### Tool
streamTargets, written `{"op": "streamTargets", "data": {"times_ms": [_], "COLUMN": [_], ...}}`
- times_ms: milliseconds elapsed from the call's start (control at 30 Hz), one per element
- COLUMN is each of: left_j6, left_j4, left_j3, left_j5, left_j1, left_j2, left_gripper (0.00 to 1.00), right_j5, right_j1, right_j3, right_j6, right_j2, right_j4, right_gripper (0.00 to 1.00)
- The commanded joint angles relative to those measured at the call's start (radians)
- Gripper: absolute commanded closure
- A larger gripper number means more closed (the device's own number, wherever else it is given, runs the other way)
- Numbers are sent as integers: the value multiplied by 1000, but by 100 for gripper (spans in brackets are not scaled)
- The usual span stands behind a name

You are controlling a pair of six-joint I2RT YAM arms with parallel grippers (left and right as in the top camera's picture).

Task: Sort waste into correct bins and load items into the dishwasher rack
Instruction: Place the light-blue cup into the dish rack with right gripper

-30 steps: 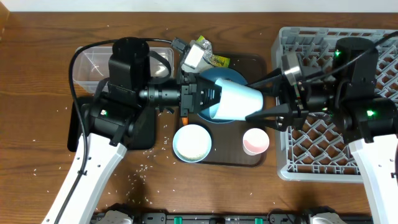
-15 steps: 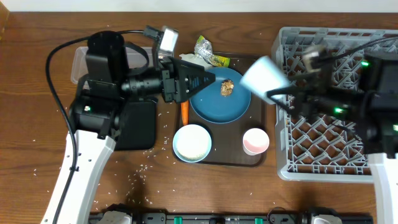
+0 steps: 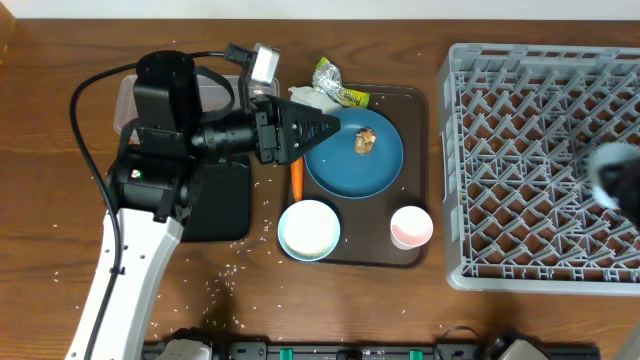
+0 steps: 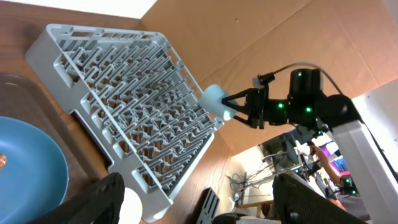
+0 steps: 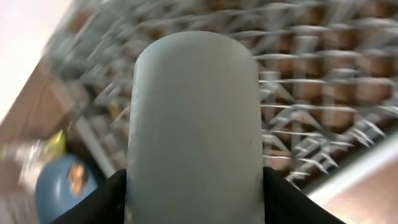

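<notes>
Light-blue cup [image 4: 214, 99] pinched in right gripper [image 4: 233, 107], held in the air over the right side of the dishwasher rack [image 3: 520, 170]. Long axis runs straight out from the fingers; can't tell which end leads. Right arm [image 3: 612, 175] is a blur at the overhead view's right edge. 0.5 s ago the cup was at the rack's left edge. Left gripper [image 3: 322, 127] spread, pointing right over dark-blue plate [image 3: 350, 170], barely moved.

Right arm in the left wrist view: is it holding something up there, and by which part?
Yes, a small light-blue cup, pinched across its side walls between the jaws of the right arm.
</notes>
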Motion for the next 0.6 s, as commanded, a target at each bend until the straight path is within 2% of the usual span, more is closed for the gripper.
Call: {"op": "streamTargets", "data": {"times_ms": [0,200,567], "left_j6": [15,89,100], "left_j4": [-21,-106,-130], "left_j3": [0,0,-1], "left_j5": [8,7,7], "left_j1": [4,4,4], "left_j2": [-2,-2,-2], "left_gripper": [23,23,23], "right_j5": [30,-163,-222], "right_j1": [-116,-270,-308], "right_j3": [14,14,14], "right_j6": [122,178,182], "right_j2": [64,217,401], "right_j4": [5,27,12], "right_gripper": [44,45,44]}}
